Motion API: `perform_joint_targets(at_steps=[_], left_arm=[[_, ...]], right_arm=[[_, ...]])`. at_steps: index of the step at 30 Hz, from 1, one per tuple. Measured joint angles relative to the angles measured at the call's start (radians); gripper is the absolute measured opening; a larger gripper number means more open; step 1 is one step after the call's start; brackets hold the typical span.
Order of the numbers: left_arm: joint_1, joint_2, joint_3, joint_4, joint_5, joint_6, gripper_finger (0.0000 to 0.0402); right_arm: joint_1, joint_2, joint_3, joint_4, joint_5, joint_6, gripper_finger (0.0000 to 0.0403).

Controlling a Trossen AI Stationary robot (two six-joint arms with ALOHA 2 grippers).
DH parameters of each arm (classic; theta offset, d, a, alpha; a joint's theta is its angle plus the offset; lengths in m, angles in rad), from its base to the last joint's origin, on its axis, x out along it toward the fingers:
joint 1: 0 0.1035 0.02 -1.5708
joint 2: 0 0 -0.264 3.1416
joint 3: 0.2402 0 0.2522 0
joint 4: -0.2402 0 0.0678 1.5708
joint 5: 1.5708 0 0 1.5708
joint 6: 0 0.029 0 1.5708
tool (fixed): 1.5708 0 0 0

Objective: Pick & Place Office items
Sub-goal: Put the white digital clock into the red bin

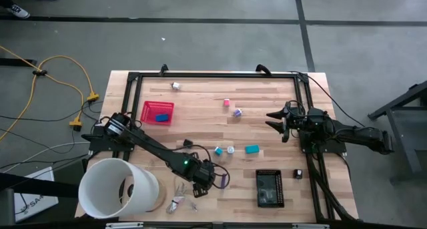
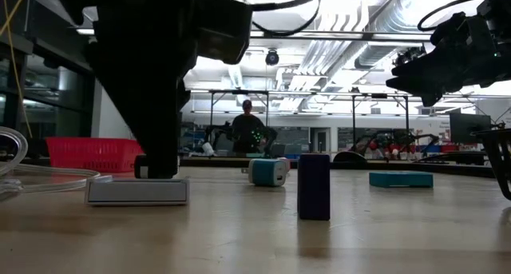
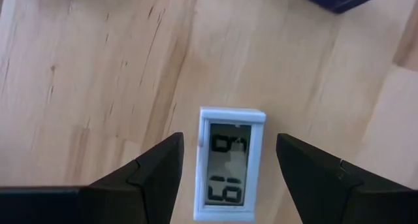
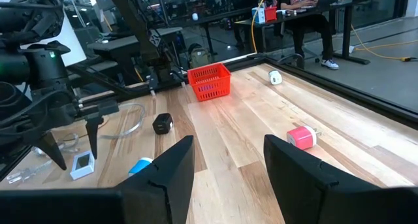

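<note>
My left gripper [image 3: 228, 140] is open and points down near the table's near edge [image 1: 200, 182]. Its fingers stand on either side of a small white-framed display piece [image 3: 232, 164] without touching it. The piece lies flat on the wood [image 2: 137, 192]. My right gripper [image 1: 275, 120] waits open above the table's right side [image 4: 227, 149]. Other office items are scattered: a pink piece [image 4: 300, 137], a black piece [image 4: 162, 123], a teal block [image 1: 251, 149], a teal-and-white piece [image 2: 267, 172] and a dark block [image 2: 313, 186] standing upright.
A red basket [image 1: 158, 112] holding a blue piece sits left of centre. The big white tub [image 1: 117, 187] stands at the near left corner, with a pale wire loop [image 1: 177, 202] beside it. A black tray [image 1: 269, 187] lies near the near edge. A person sits in the room behind.
</note>
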Motion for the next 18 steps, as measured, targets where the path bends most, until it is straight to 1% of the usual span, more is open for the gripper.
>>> perform_joint_targets(at_steps=[18], left_arm=[[-0.026, 0.006, 0.0, 0.015, 0.001, -0.048, 0.0238]], right_arm=[[0.0, 0.0, 0.0, 0.0, 0.0, 0.0, 0.0172]])
